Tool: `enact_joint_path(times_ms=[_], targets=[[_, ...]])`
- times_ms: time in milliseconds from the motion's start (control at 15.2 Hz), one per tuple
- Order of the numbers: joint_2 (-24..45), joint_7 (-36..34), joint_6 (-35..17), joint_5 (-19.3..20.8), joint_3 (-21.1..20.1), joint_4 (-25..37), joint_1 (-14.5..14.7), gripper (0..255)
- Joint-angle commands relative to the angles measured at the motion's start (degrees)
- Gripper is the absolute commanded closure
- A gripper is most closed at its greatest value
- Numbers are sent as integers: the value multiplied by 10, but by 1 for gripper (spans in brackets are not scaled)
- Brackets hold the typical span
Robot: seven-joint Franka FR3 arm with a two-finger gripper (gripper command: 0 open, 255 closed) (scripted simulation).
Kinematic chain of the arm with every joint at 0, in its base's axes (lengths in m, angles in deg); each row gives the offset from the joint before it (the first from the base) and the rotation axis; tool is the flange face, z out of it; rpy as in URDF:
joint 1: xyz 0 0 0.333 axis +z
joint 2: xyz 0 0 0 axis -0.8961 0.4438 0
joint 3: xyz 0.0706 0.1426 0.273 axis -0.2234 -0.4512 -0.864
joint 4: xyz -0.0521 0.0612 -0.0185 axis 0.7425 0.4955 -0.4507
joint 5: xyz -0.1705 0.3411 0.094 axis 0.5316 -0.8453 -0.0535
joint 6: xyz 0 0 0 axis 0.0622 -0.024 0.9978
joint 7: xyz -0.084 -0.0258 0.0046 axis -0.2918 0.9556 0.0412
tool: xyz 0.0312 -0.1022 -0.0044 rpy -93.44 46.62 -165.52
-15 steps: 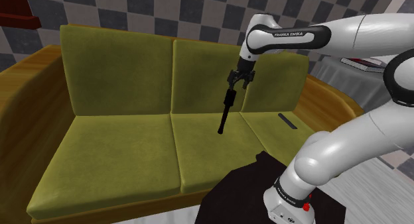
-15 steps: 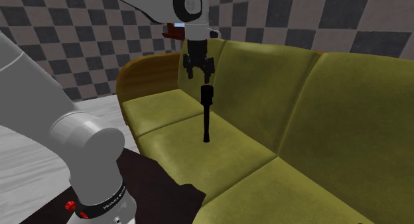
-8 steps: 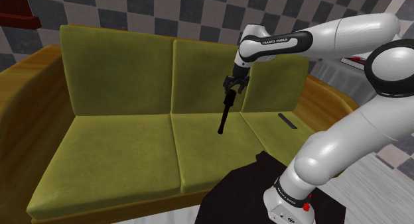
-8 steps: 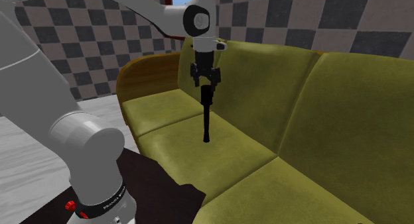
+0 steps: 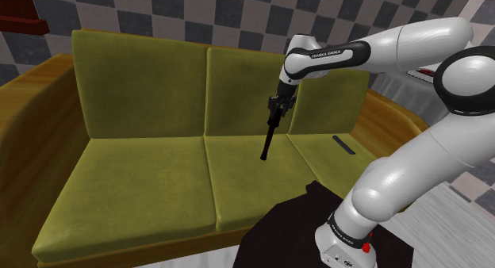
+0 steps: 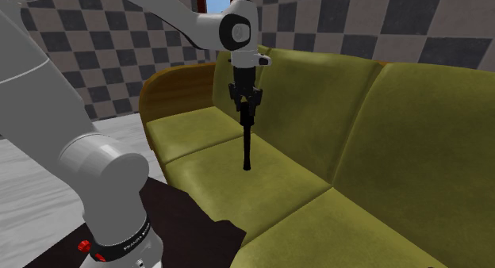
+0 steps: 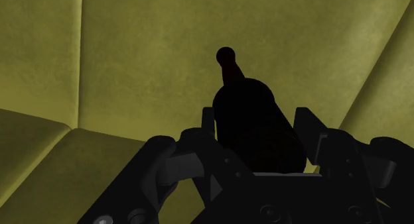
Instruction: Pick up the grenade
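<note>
Claw point(image 5: 275, 109), all-black 2-finger, round head of black stick-shaped grenade point(image 5: 267, 143), upright on olive-green sofa point(image 5: 143, 179) seat; I can't tell if clamped.

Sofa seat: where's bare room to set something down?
Bare: the seat cushion at the shoulder view's left, between the armrest and the middle cushion; also the middle cushion's front, ahead of the grenade. Crowded: by the backrest, where the end effector sits at the grenade's top; the end cushion at that view's right carries a dark strip.
</note>
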Motion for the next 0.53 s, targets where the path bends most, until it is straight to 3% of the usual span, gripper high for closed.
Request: enact_joint_path(times_ms=[0, 462], targets=[[0, 0, 0, 0, 0, -1, 0, 255], [-3, -1, 15, 0, -1, 11, 0, 255]])
